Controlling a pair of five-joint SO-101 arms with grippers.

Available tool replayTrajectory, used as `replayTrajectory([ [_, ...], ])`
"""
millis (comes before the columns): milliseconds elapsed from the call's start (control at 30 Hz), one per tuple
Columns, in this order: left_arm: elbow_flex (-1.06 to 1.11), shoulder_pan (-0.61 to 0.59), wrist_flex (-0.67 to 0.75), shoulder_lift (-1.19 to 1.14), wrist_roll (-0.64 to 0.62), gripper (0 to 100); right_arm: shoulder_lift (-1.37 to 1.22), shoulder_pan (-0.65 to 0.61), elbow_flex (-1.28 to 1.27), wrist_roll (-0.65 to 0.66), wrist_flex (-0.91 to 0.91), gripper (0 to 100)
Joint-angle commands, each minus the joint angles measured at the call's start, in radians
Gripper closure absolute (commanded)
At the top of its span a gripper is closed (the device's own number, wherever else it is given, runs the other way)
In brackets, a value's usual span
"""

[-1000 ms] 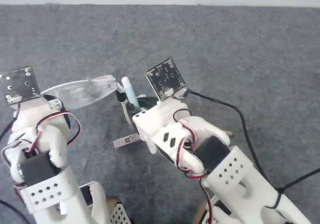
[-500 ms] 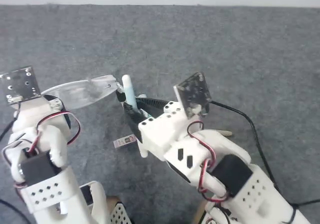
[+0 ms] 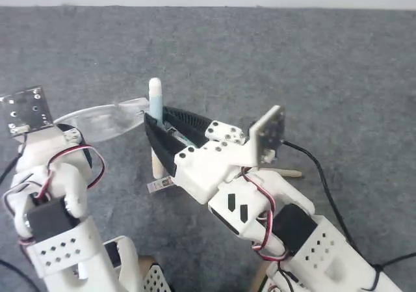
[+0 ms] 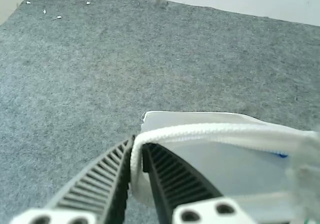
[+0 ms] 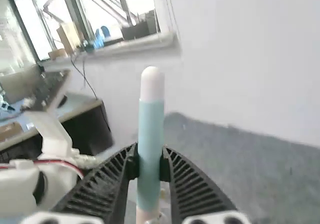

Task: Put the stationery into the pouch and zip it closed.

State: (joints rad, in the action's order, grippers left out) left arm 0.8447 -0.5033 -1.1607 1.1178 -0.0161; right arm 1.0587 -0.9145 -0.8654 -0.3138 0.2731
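Right end effector (image 5: 149, 161) grips a pale-blue, white-capped pen (image 5: 150, 124) upright above the grey desk (image 3: 312, 64), jaws narrowed onto the barrel. Left end effector (image 4: 137, 151) is pinched closed on the white zip edge of the clear pouch (image 4: 215, 159). In the high view the pouch sits at the left side of the desk, its far tip just beside the pen. A small flat piece (image 3: 162, 184) lies on the desk near the pen's lower end. A thin wooden stick (image 3: 287, 172) lies on the desk beside the right arm.
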Motion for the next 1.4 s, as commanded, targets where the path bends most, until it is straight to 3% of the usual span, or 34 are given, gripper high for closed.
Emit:
replayTrajectory([
  [0, 0.013, 0.006, 0.018, -0.012, -0.005, 99, 0.018, -0.007, 0.008, -0.008, -0.101, 99.2],
  [567, 0.033, 0.006, 0.018, -0.012, -0.008, 99, -0.01, -0.007, 0.006, -0.008, -0.435, 99.2],
  [1000, 0.036, 0.006, 0.02, -0.012, -0.009, 99, -0.433, -0.007, 0.012, -0.008, -0.937, 99.2],
  [1267, 0.038, 0.006, 0.038, -0.012, -0.009, 99, -0.521, -0.007, 0.006, -0.006, -0.946, 99.2],
  [1367, 0.038, 0.006, 0.038, -0.012, -0.009, 99, -0.521, -0.013, 0.003, 0.058, -0.946, 99.2],
])
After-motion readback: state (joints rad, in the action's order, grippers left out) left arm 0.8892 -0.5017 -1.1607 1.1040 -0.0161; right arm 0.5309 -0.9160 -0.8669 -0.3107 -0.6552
